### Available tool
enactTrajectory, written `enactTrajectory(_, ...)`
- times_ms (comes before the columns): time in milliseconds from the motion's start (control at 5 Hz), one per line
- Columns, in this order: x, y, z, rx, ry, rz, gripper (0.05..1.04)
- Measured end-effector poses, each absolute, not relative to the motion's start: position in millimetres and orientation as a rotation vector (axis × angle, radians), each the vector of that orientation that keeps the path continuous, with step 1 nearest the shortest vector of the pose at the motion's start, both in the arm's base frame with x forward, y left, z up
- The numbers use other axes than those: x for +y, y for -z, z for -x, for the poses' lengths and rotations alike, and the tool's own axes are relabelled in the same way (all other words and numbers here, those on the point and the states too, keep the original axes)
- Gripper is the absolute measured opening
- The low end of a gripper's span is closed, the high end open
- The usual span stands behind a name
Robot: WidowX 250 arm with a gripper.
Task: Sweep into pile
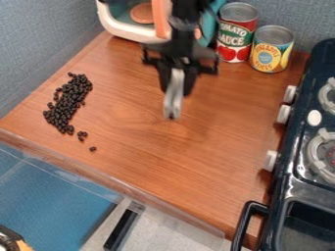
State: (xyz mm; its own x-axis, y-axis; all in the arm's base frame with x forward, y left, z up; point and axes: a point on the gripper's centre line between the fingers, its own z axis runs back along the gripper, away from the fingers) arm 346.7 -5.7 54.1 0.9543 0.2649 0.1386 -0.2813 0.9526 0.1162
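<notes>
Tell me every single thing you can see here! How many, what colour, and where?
beans: too many to count, black, piled on the counter's left, with a few strays nearer the front edge
cans: 2, one red and green, one yellow and blue, back of the counter
toy container: 1, white, teal and orange, back left
counter: 1, brown wood, middle
stove: 1, dark, right side
knobs: 3, white, stove's left side
burners: 2, grey, partly seen, right edge
wall: blue-grey, behind
robot arm: 1, black, from the top edge
gripper: 1, black and pale grey, over the counter
</notes>
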Motion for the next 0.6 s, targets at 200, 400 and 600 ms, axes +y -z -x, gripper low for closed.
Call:
enactTrajectory(200,-10,-29,-345,-0.095,-0.257,-0.233,0.452)
enactTrajectory(400,-13,-35,-357,-0.091,-0.296,-0.313,0.759)
enactTrajectory(600,-23,-62,-373,-0.091,-0.334,-0.264,0.993)
